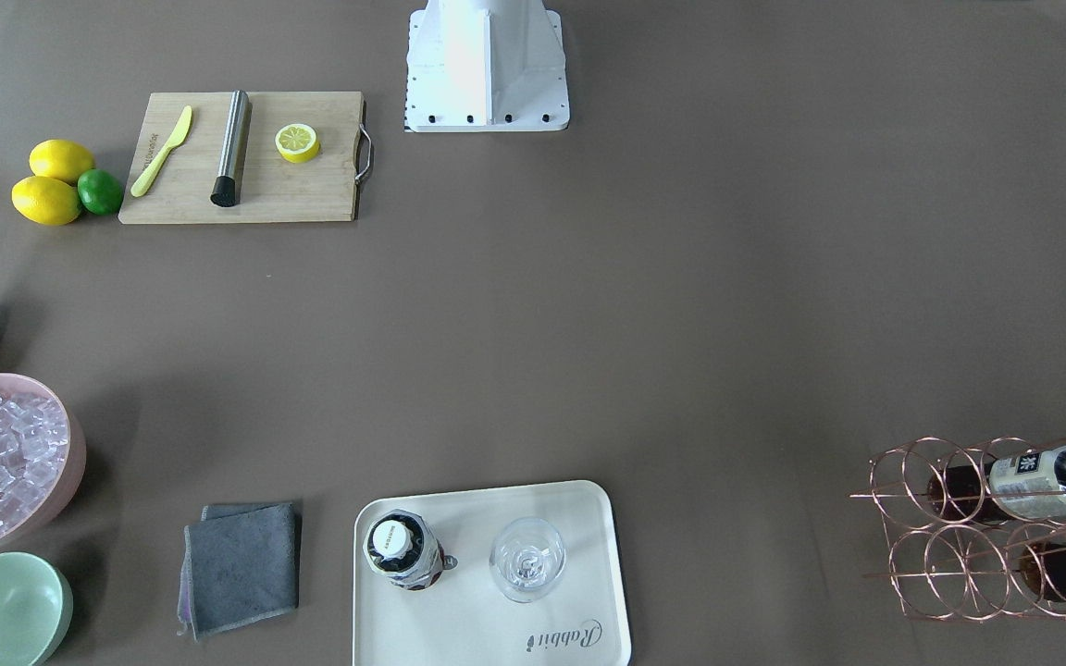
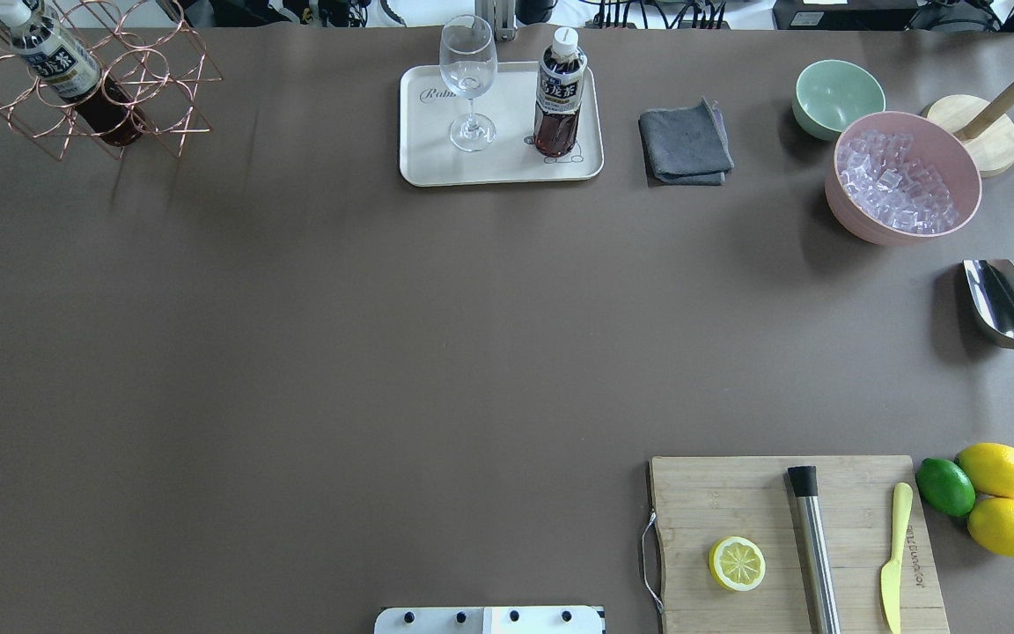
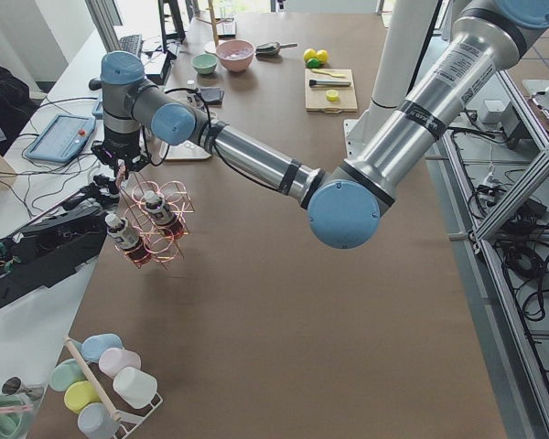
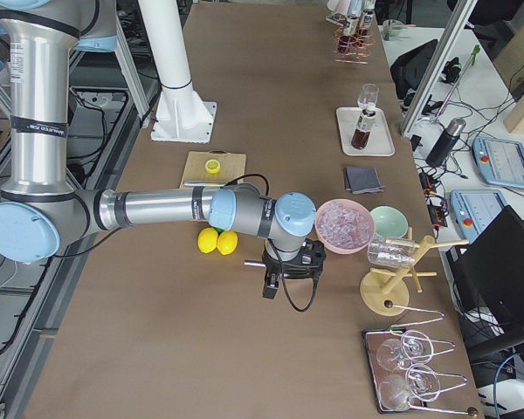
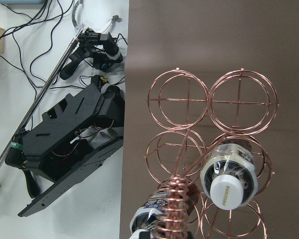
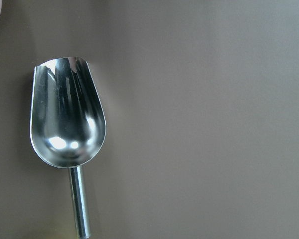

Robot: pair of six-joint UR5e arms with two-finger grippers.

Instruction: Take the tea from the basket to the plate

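Left gripper (image 3: 122, 172) is closed on the basket (image 5: 208, 101) handle, holding the basket up. Right gripper (image 4: 290, 281) is well apart from the basket, above the scoop (image 6: 67, 117); opening unreadable. Tea (image 2: 557, 101) stands upright on the plate (image 2: 423, 158), well apart from the basket. Two bottles (image 5: 228, 174) lie in the basket.

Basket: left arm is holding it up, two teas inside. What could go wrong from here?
1. The coiled handle crosses the lower tea in the left wrist view; a grasp there could snag wire and drag the basket.
2. The basket hangs from the left gripper near the table edge; a tug might pull it loose.
3. The plate holds a standing tea and a wine glass; another bottle could knock the glass.
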